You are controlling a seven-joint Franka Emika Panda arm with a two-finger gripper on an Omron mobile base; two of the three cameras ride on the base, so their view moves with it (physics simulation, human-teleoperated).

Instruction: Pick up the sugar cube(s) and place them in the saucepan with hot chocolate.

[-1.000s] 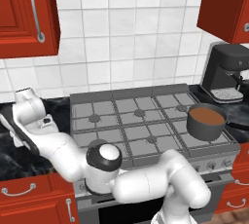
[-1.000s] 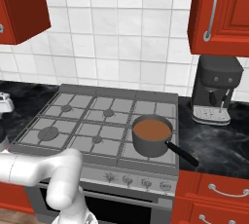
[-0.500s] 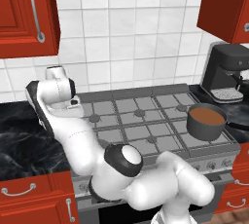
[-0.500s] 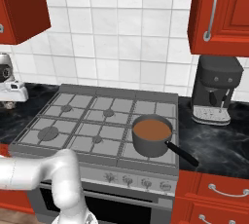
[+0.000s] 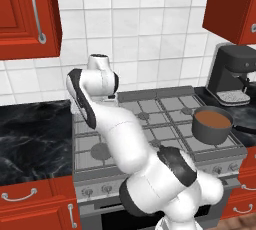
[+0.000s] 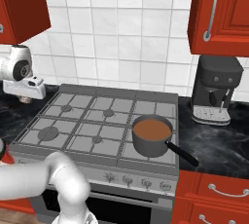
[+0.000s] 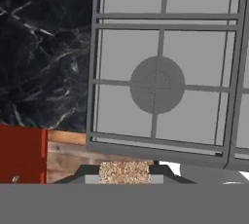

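The gripper hung above the stove's left edge, fingers clamped on a speckled sugar cube, evidently for carrying; the saucepan sat on the stove's front-right burner.

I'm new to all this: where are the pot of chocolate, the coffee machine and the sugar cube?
saucepan (image 6: 151,130): right base view, brown liquid.
coffee machine (image 6: 216,89): right base view, body.
sugar cube (image 7: 124,171): hand view, speckled face.

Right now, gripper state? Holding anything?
Gripper: closed on a tan speckled sugar cube, held between the fingertips above the stove's left edge.
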